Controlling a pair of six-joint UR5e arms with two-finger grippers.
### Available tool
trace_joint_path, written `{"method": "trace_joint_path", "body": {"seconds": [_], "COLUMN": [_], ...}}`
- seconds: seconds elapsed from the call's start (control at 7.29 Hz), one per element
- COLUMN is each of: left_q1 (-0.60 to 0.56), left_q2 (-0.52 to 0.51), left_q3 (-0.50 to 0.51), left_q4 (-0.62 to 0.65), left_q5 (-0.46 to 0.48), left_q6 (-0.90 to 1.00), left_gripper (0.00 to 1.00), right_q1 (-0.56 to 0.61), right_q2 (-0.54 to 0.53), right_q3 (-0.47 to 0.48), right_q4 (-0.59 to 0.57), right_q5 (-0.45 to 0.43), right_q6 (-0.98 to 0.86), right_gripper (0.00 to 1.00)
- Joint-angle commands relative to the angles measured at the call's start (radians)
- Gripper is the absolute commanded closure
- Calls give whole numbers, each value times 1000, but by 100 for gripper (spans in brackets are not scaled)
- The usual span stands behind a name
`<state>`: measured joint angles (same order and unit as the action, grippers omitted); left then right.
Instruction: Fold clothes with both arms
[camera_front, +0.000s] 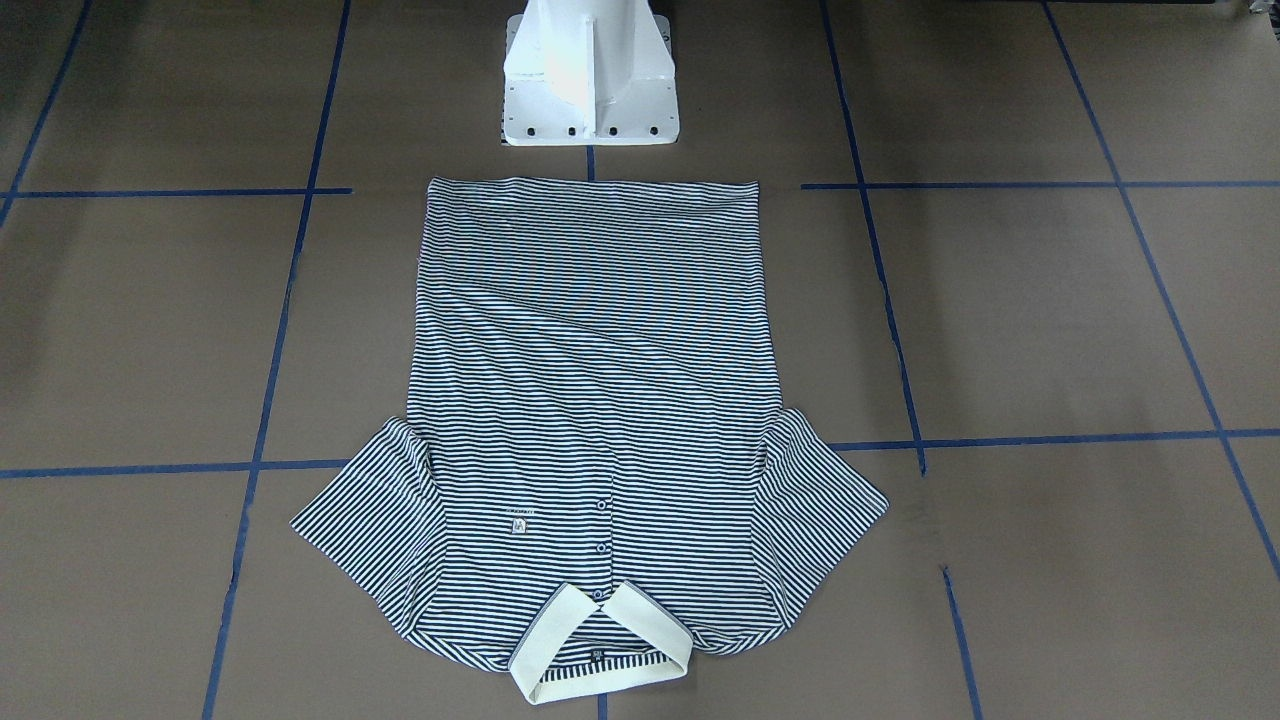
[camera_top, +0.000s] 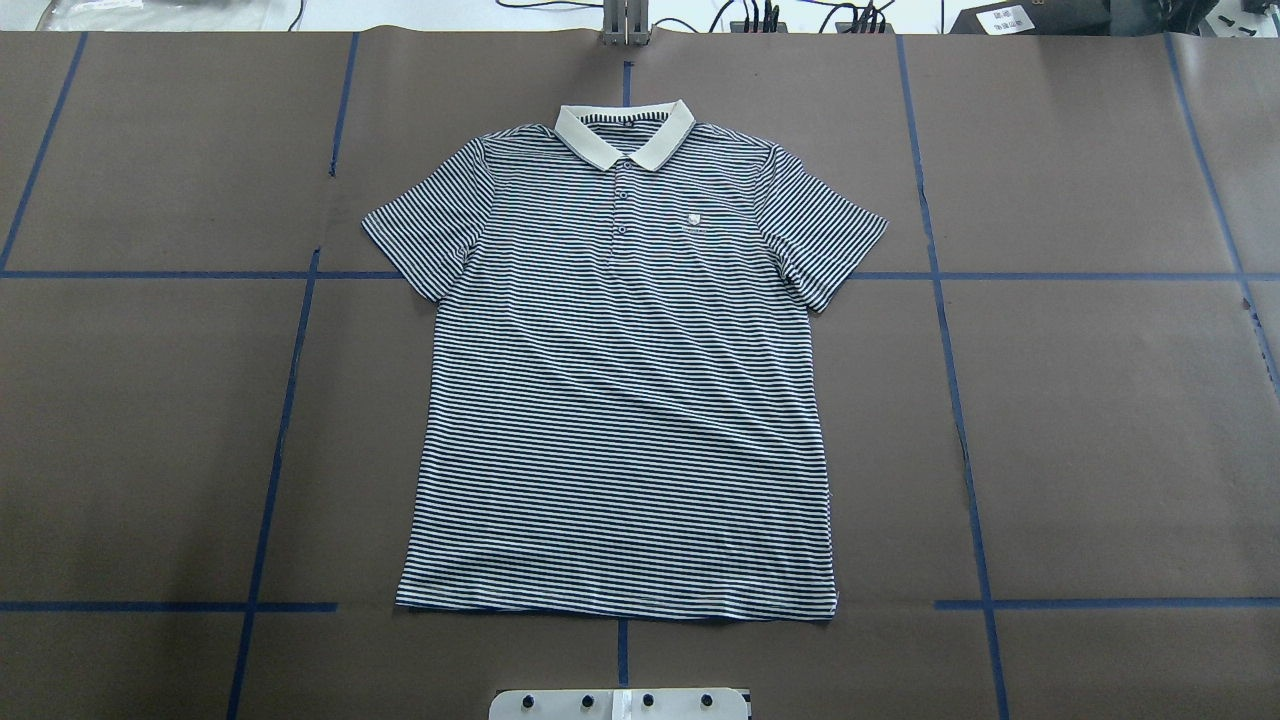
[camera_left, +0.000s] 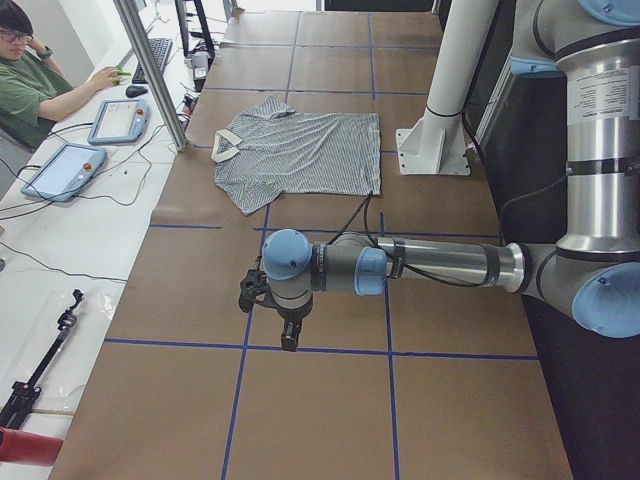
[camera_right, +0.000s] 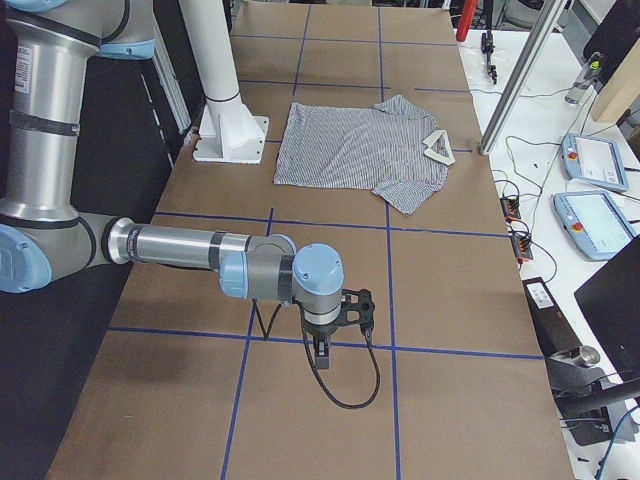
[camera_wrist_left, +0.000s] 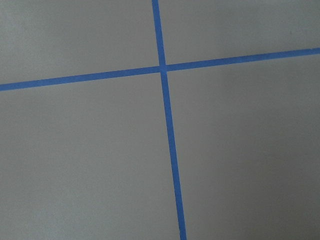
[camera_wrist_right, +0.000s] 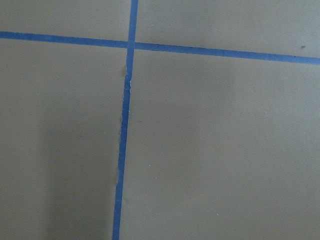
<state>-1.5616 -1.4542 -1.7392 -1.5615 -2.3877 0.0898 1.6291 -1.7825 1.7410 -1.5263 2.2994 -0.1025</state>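
Note:
The striped polo shirt (camera_top: 620, 380) lies flat and spread out, front side up, in the middle of the brown table. Its cream collar (camera_top: 625, 135) points away from the robot base, and both short sleeves are spread out. In the front-facing view the shirt (camera_front: 595, 400) has its collar (camera_front: 600, 660) at the bottom. My left gripper (camera_left: 289, 338) hangs over bare table well off to the shirt's side, fingers pointing down. My right gripper (camera_right: 320, 352) hangs likewise on the opposite side. I cannot tell whether either is open or shut. Both wrist views show only table and blue tape.
The white pedestal base (camera_front: 590, 75) stands just behind the shirt's hem. Blue tape lines (camera_top: 290, 400) grid the table. A person (camera_left: 40, 85) sits at a side desk with teach pendants (camera_left: 62, 170). An aluminium post (camera_left: 150, 70) stands at the table's far edge.

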Motion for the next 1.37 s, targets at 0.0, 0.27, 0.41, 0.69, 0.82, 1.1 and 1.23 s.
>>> {"method": "trace_joint_path", "body": {"seconds": [0.0, 0.27, 0.41, 0.69, 0.82, 1.1, 1.23], "left_q1": [0, 0, 0, 2, 2, 3, 3], "left_q2": [-14, -14, -15, -17, -21, -104, -129], "left_q3": [-2, -20, -40, -27, -25, -22, -34], "left_q4": [0, 3, 1, -133, -197, -305, -401], "left_q5": [1, -1, 1, 5, 1, 7, 5], "left_q6": [1, -1, 1, -1, -8, -8, -7], "left_gripper": [0, 0, 0, 0, 0, 0, 0], "right_q1": [0, 0, -2, -8, -14, -14, -15], "right_q2": [0, 0, 0, 53, 86, 167, 193], "right_q3": [0, 6, 15, 23, 23, -13, -96], "right_q4": [0, 0, -2, -6, -2, 132, 200], "right_q5": [0, 0, -2, 11, 9, -6, 6], "right_q6": [1, 0, 1, 7, 17, 18, 36], "right_gripper": [0, 0, 0, 0, 0, 0, 0]}}
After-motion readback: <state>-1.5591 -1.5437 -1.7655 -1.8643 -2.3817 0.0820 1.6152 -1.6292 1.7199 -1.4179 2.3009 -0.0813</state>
